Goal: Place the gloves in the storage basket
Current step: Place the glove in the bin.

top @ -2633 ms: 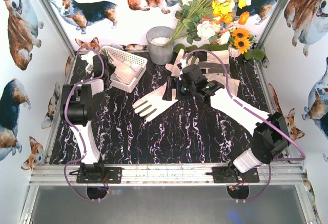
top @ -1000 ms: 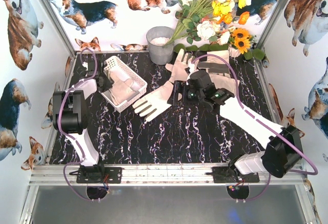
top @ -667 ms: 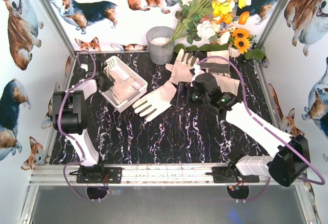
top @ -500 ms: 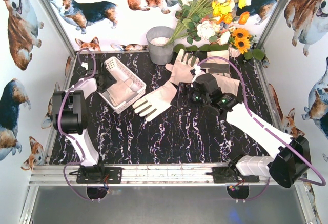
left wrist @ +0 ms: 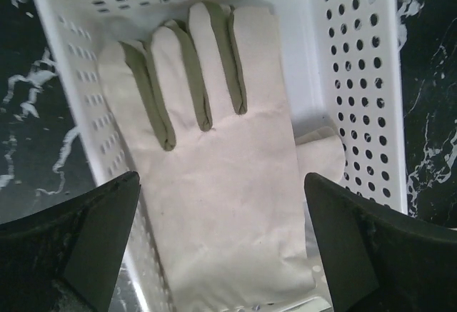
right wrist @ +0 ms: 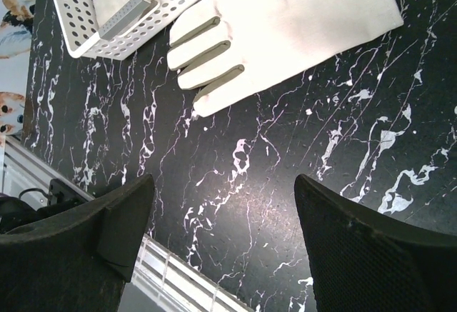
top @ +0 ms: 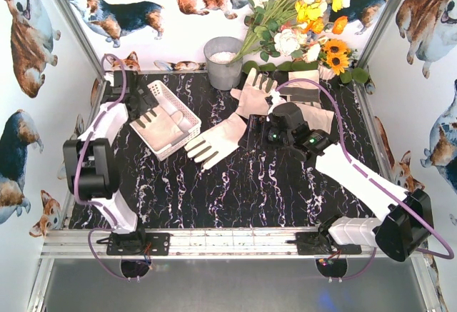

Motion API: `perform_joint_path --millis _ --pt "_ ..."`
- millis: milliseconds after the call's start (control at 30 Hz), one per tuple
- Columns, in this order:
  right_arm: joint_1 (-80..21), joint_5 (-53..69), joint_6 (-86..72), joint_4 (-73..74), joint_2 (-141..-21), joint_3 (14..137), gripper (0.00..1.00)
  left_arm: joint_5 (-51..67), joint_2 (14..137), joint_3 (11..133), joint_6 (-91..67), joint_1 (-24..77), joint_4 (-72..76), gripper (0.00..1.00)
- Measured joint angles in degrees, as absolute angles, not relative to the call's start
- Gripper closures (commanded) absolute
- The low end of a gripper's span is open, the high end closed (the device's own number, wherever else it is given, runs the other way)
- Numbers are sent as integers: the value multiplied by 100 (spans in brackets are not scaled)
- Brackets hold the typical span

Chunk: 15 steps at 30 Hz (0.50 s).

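White basket (top: 187,111) far left, one glove (left wrist: 214,169) flat inside, left claw (left wrist: 221,212) spread wide above it, empty, right claw (right wrist: 225,205) spread, empty, beside second glove (top: 218,141) mid-table, more gloves (top: 253,94) far right

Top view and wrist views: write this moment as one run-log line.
left gripper: open above first glove, lying in storage basket | right gripper: open near second glove on table | task: unfinished

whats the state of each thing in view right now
white perforated plastic basket: upright, holds a glove
cream fabric glove in basket: lying flat, not gripped
cream glove beside basket: lying flat, outside it
gloves at back: lying outside basket
left gripper: open, above basket
right gripper: open, empty
grey metal bucket: upright
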State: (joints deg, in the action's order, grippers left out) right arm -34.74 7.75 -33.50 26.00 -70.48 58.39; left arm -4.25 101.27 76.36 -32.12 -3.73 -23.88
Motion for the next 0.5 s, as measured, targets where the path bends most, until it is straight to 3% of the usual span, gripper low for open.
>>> perform_joint_path --millis 300,400,500 --pt "-3474 548 -3223 2696 -6818 5839 19 -349 9605 7695 -2757 -370 -2508 35" --pt "-3474 469 -3151 2742 -6766 5839 19 -134 9828 7695 -2700 -346 -2491 36" --pt "-3474 381 -3100 2886 -6718 5839 19 75 9929 7550 -2613 -235 -2324 31"
